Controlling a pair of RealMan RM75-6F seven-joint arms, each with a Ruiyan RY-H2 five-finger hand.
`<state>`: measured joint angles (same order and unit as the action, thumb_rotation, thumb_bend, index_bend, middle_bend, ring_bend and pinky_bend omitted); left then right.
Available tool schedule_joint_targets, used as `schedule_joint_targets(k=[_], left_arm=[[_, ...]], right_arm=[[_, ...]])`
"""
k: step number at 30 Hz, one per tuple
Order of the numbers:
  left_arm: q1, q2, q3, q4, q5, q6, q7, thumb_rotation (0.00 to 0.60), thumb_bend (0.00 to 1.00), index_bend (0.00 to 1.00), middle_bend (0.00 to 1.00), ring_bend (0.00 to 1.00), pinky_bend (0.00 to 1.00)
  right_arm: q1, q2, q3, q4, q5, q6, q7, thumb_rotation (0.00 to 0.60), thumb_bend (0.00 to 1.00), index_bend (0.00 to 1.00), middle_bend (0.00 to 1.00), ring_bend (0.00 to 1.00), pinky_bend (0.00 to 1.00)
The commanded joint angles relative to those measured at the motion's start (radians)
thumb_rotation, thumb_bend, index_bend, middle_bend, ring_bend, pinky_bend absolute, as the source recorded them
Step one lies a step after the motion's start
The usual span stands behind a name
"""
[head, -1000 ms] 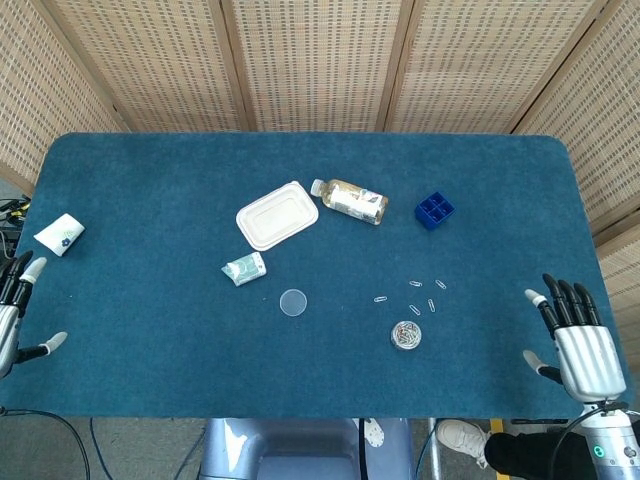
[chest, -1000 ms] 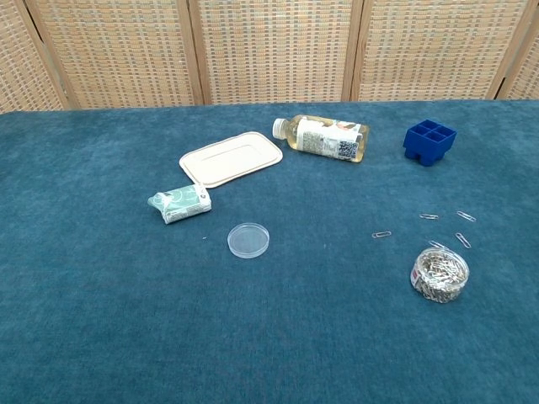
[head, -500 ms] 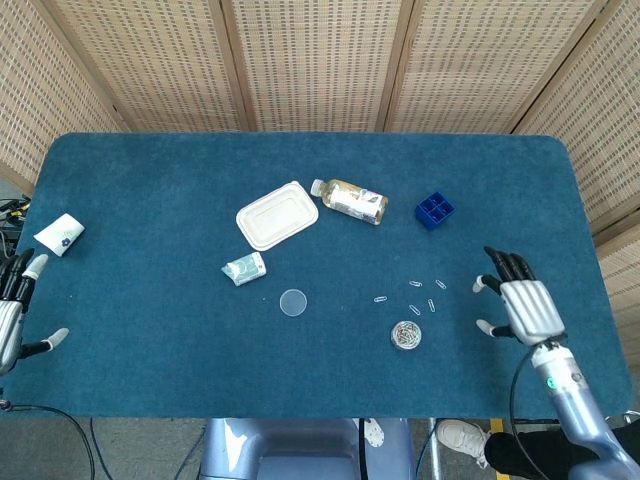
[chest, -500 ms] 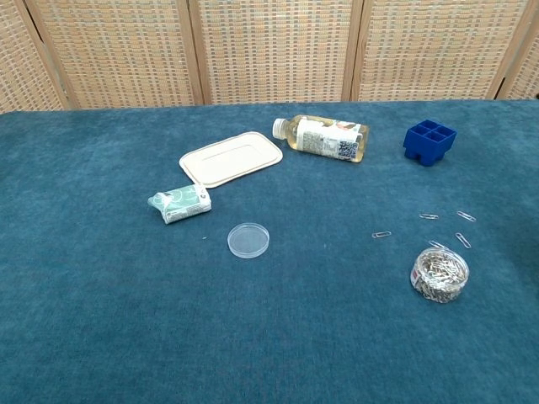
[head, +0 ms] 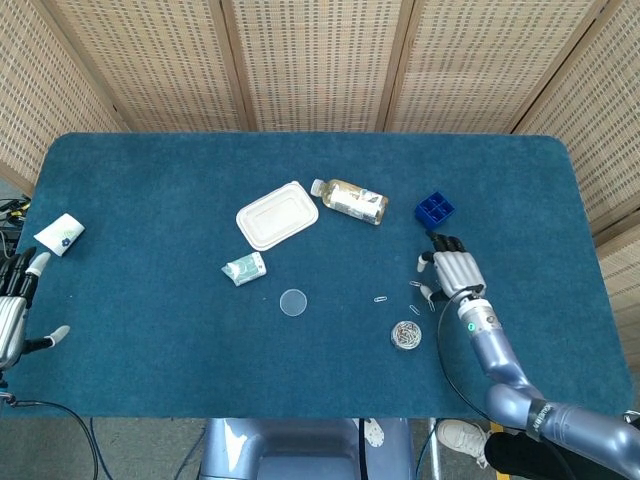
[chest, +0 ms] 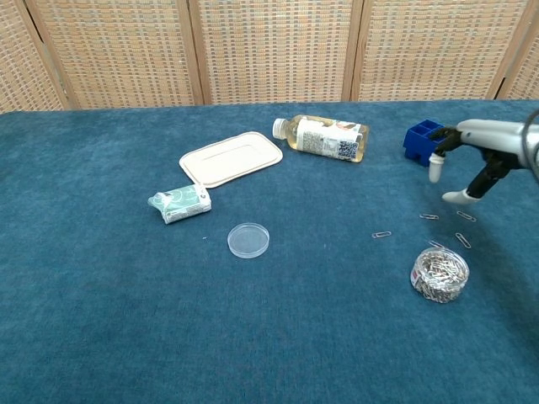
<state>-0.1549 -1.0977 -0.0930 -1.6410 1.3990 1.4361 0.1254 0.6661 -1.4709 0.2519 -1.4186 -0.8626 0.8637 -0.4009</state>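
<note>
The loose paper clips [chest: 442, 220] lay scattered on the blue cloth of the table [head: 150, 180] toward its right side, just above the small clear jar of paper clips [chest: 440, 274] and below the blue compartment box [chest: 424, 140], and the right hand was the one nearest to them. Going from the left: the left hand [head: 12, 310] sat at the table's left edge, holding nothing, its fingers spread apart, and showed only in the head view; a small white packet [head: 60, 234] lay just above it near the same edge. Further in lay a green and white packet [chest: 179, 203], with a cream lid-like tray [chest: 231, 158] beyond it and a round clear lid [chest: 249, 240] nearer the front. A plastic bottle [chest: 322, 138] lay on its side past the tray, cap pointing left. One clip [chest: 381, 234] lay apart from the rest, to the left of the jar. Then came the right hand [chest: 472, 160], hovering over the clips with its fingers apart and empty, its fingertips [chest: 435, 175] pointing down toward the cloth; whether they touched a clip could not be told. In the chest view the hand overlapped the right edge of the blue box, and the jar stood close in front of it.
</note>
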Motion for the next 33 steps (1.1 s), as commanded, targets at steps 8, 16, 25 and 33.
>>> schedule_joint_targets(k=[8,16,25,33], left_arm=[[-0.006,-0.006,-0.005,0.001,-0.010,-0.007,0.013,0.600,0.00,0.00,0.00,0.00,0.00],[-0.010,-0.009,-0.007,0.008,-0.023,-0.020,0.012,0.600,0.00,0.00,0.00,0.00,0.00],[-0.013,-0.014,-0.005,0.008,-0.020,-0.020,0.025,0.600,0.00,0.00,0.00,0.00,0.00],[-0.012,-0.015,-0.004,0.008,-0.019,-0.018,0.027,0.600,0.00,0.00,0.00,0.00,0.00]], right_arm=[[0.080,-0.142,-0.027,0.157,0.075,-0.023,-0.080,0.600,0.32,0.46,0.00,0.00,0.00],[0.087,-0.169,-0.038,0.222,0.087,-0.021,-0.080,0.600,0.34,0.48,0.00,0.00,0.00],[0.083,-0.174,-0.051,0.250,0.079,-0.033,-0.060,0.600,0.36,0.50,0.00,0.00,0.00],[0.080,-0.182,-0.062,0.268,0.060,-0.033,-0.047,0.600,0.36,0.51,0.00,0.00,0.00]])
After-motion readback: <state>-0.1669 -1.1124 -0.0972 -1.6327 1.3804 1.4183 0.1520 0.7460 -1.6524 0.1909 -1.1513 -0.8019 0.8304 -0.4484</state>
